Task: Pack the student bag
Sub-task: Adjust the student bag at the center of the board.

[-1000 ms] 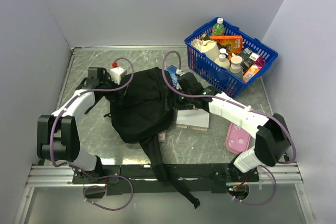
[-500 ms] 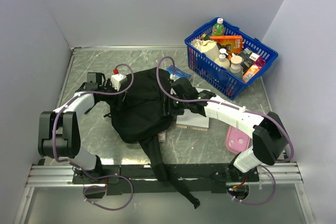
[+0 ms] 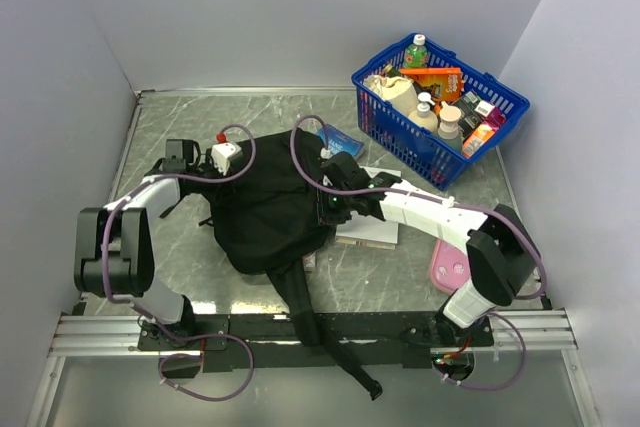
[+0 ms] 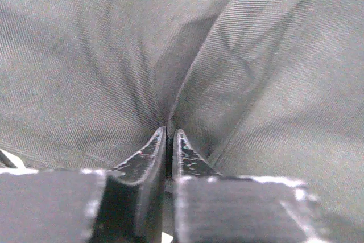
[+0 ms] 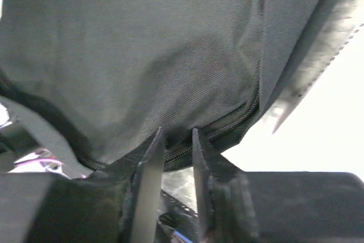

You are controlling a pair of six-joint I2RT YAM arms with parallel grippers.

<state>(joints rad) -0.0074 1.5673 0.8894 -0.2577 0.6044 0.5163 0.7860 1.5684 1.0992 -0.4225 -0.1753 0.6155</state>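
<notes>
Fingers (image 4: 149, 155) of the left gripper (image 4: 169, 134): drawn almost together, a raised fold of black woven cloth nipped between the tips. Fingers (image 5: 149, 169) of the right gripper (image 5: 176, 134): still closing around a zippered edge of the same cloth, the zip line passing through the narrow gap between them. Item held: student bag (image 3: 265, 202), soft black backpack, lying flat and slumped on the grey marbled table (image 3: 190, 117), roughly central, between the two arms. Long axis: far to near, body toward the back, long straps (image 3: 300, 307) trailing past the table's near edge between the arm bases. Bearing from the fingers: the bag lies to the right of the left gripper, which grips its far-left flank, and to the left of the right gripper, which is closing on its right-hand edge; both arms are in contact, so neither is nearer. Mouth of the bag: not visibly open in any view. Judgement: the step in hand is taking hold of both sides to part or lift the cloth along the zip, so the coming move turns on the grippers drawing away from each other across the short axis; a thin fold on the left may slip. Adjacent items: pale book (image 3: 365, 232) just beside the bag's right edge under the right arm; pink case (image 3: 450, 267) near right; blue packet (image 3: 340, 137) behind the bag. Further item: blue mesh basket (image 3: 400, 137) of bottles and cartons, far right, well apart.
</notes>
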